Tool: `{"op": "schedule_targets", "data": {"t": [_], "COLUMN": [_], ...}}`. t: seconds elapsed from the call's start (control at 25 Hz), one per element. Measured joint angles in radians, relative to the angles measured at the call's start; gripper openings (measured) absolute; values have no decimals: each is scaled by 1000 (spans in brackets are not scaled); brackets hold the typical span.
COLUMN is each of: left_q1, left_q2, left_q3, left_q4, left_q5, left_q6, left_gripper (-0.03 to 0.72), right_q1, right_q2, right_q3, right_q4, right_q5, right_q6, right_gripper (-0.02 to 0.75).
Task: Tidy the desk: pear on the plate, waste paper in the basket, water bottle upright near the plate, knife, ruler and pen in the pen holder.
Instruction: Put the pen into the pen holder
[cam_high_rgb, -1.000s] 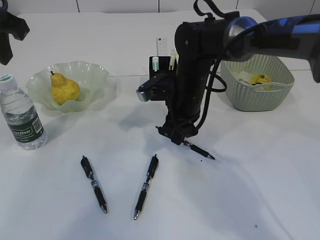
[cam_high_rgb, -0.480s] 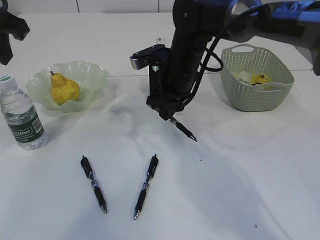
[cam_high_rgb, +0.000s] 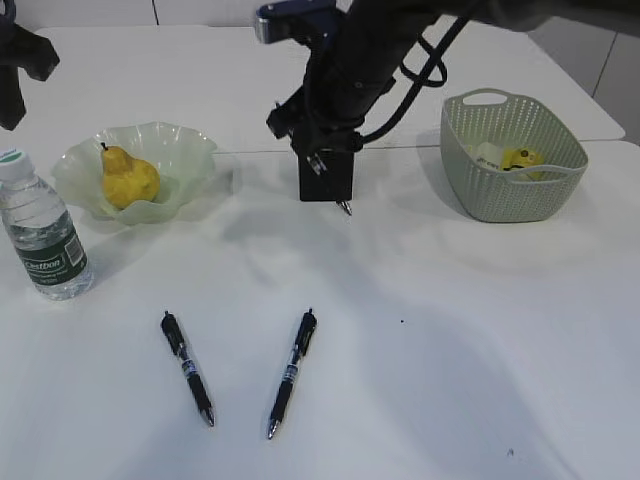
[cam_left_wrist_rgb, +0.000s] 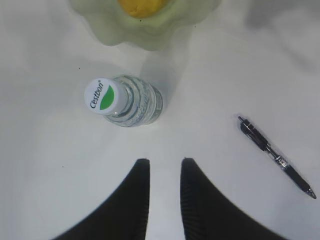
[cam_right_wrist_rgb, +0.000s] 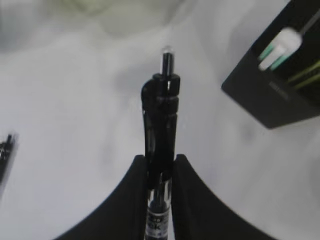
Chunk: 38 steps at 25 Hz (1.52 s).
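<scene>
Two pens (cam_high_rgb: 188, 368) lie loose on the table (cam_high_rgb: 450, 350), bottle (cam_high_rgb: 42, 232) upright w/ left claw (cam_left_wrist_rgb: 163, 170) nearly closed, empty above it. Right claw (cam_right_wrist_rgb: 160, 165) pinches a pen (cam_right_wrist_rgb: 161, 120) beside the pen holder (cam_high_rgb: 326, 176); tip hangs low, could catch the rim & slip out.

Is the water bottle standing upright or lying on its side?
Upright. The water bottle stands on its base on the desk beside the plate, and the left wrist view looks straight down on its white cap.
</scene>
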Motion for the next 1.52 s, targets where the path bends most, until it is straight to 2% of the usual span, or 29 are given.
{"op": "schedule_targets", "data": {"t": [0.32, 0.52, 0.64, 0.84, 1.12, 1.24, 1.52], "left_q1": [0, 0, 0, 0, 0, 0, 0], "left_q2": [0, 0, 0, 0, 0, 0, 0], "left_q3": [0, 0, 0, 0, 0, 0, 0], "left_q4": [0, 0, 2, 2, 2, 2, 2], "left_q5": [0, 0, 0, 0, 0, 0, 0], "left_q6": [0, 0, 0, 0, 0, 0, 0], "left_gripper": [142, 142, 142, 142, 142, 142, 142], "right_q1": [-5, -32, -40, -40, -40, -40, -40], "right_q2": [-48, -59, -80, -110, -93, -67, -5], "right_q3": [7, 106, 211, 366, 410, 410, 377], "right_q4": [2, 51, 63, 74, 80, 82, 82], "right_q5": [-232, -422, -573, -914, -1248, -1315, -1340], "right_q6": [-29, -38, -65, -79, -81, -81, -79], "right_gripper": [113, 113, 113, 113, 113, 113, 113]}}
